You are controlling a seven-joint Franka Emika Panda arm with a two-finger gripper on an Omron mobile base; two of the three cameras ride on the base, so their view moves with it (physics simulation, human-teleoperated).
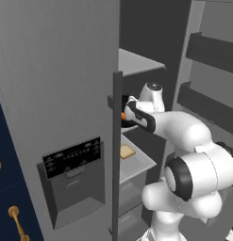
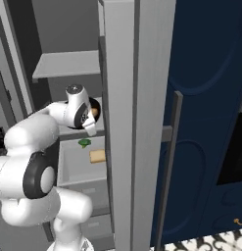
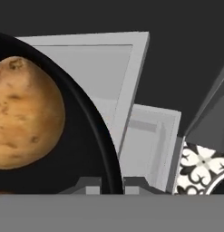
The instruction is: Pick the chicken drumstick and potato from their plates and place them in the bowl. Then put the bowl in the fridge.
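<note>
glossy black bowl; matt speckled potato; smooth grey steel fridge.

The white Franka Panda arm with dark joints rises from its base, bends at a large dark-ringed elbow joint and extends forward at mid height. The forearm runs roughly level toward the wrist. The white hand with the round grey-capped wrist joint points forward and downward. The two-finger gripper with small dark fingertips has its jaws closed, the tips standing close together.

potato in bowl (inside fridge)
</note>
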